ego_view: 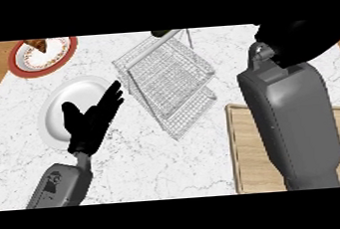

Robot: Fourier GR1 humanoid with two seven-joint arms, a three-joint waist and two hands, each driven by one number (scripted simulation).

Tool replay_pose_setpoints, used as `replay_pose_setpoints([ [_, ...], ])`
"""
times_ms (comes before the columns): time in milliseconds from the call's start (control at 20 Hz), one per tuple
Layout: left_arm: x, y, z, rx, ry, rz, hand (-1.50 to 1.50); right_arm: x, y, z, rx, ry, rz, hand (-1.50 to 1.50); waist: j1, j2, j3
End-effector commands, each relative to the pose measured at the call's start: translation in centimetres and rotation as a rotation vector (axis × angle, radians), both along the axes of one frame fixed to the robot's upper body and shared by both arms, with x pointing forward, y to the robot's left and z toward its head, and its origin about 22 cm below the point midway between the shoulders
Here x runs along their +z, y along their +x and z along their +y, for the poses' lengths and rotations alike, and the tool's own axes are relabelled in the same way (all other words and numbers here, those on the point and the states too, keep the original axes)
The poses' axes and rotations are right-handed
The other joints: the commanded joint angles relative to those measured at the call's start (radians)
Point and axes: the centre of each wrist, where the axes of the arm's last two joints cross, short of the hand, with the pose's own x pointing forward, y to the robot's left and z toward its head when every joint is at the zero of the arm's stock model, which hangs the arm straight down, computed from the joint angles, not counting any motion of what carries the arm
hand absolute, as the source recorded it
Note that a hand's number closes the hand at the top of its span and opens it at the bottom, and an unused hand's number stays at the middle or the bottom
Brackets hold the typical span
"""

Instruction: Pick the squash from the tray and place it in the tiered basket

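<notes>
**Right arm raised near the basket, squash out of my sight**

I take the tiered basket (171, 84) as my landmark. My right hand (300, 37) is up to its right, by the top edge; I cannot tell how its fingers stand, and I see no squash, neither there nor on the wooden tray (249, 151) lower right of the basket. I'd judge a squash stiff, smooth-skinned and fairly heavy, best taken round its middle. My left hand (92, 119) rests spread open left of the basket, over the white plate (61, 101). A red-rimmed plate (33, 63) sits farther left. The basket's wire rims could catch the load.
</notes>
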Motion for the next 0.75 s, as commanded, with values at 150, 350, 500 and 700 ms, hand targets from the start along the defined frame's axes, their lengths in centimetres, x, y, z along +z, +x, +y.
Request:
replay_pose_setpoints([
  [150, -0.7, -0.3, 1.1, 0.041, -0.004, 0.028, 0.00, 0.2, -4.6, 1.3, 0.057, 0.176, 0.100, -1.50, -0.038, -0.024, -0.001],
  [350, -0.4, -0.3, 1.9, 0.058, 0.014, 0.028, 0.00, -1.0, -6.8, 0.8, 0.081, 0.175, 0.102, -1.50, -0.056, -0.036, 0.000],
  [500, -0.9, -0.5, 2.7, 0.085, 0.004, 0.038, 0.00, -1.2, -9.0, 0.4, 0.106, 0.181, 0.085, -1.50, -0.086, -0.043, -0.001],
  [700, -1.5, -1.1, 3.1, 0.104, 0.004, 0.049, 0.00, -1.6, -11.7, -0.5, 0.121, 0.188, 0.082, -1.50, -0.108, -0.043, -0.002],
])
